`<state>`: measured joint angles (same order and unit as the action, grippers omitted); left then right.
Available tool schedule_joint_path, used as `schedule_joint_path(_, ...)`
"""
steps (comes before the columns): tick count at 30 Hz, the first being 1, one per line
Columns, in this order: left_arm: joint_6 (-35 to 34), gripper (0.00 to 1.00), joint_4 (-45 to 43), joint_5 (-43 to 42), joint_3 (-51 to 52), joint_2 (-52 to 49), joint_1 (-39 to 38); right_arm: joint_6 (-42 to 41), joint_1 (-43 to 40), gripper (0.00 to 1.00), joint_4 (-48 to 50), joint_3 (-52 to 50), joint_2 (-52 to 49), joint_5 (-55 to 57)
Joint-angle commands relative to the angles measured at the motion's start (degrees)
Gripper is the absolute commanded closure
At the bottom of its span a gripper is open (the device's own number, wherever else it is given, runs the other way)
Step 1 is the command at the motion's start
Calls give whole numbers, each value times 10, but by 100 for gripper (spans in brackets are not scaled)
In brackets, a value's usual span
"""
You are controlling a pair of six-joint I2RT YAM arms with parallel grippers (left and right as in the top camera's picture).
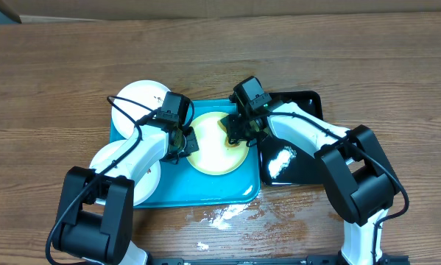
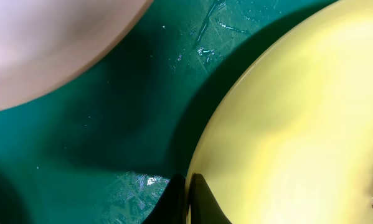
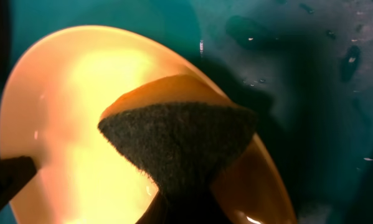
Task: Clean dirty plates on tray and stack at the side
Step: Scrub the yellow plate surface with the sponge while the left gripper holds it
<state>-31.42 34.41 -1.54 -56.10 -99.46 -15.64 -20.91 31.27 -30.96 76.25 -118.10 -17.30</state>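
Observation:
The pale yellow-green plate [image 1: 214, 151] lies on the turquoise tray [image 1: 205, 188]. My left gripper [image 1: 186, 140] is shut on its left rim; the left wrist view shows the fingers [image 2: 187, 200] pinching the plate's edge [image 2: 298, 124]. My right gripper [image 1: 239, 129] is shut on a sponge with a dark scouring face [image 3: 180, 143], which is pressed onto the plate [image 3: 68, 124]. One white plate [image 1: 140, 99] sits at the tray's far left corner, and another [image 1: 148, 185] lies at the near left, partly under my left arm.
A glossy black tray [image 1: 297, 151] lies just right of the turquoise tray, under my right arm. White foam or spill [image 1: 221, 215] lies on the wooden table in front of the tray. The tray floor is wet [image 2: 136, 186].

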Motion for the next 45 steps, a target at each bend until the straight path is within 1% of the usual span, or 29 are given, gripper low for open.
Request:
schedule_joint_path(1, -14, 96, 2, 20, -3, -14, 3, -18, 5, 96, -1, -36, -27, -19)
schedule_joint_path(8, -14, 96, 2, 19, -3, -14, 3, -8, 44, 96, 10, -28, -26, -15)
schedule_joint_path(14, -14, 96, 2, 19, -3, -14, 3, 38, 28, 96, -48, 39, -3, -12)
schedule_joint_path(17, -14, 96, 2, 19, -3, -14, 3, 38, 28, 96, -49, 40, 2, 50)
schedule_joint_path(22, -14, 96, 1, 19, -3, -14, 3, 38, 44, 96, -52, 38, 2, 185)
schedule_joint_path(24, -14, 96, 1, 19, -3, -14, 3, 39, 47, 96, -49, 29, 0, 198)
schedule_joint_path(28, -14, 96, 0, 20, -3, -14, 3, 37, 48, 96, -42, 13, -12, 191)
schedule_joint_path(30, -14, 96, 0, 20, -3, -14, 3, 25, 52, 96, -40, -3, -16, 159)
schedule_joint_path(39, -14, 96, 1, 20, -3, -14, 3, -94, 90, 96, -42, -33, -16, 149)
schedule_joint_path(41, -14, 96, 1, 20, -3, -14, 3, -93, 92, 96, -35, -33, -16, 98)
schedule_joint_path(45, -14, 96, 0, 20, -3, -14, 3, -60, 89, 96, -26, -14, -16, 85)
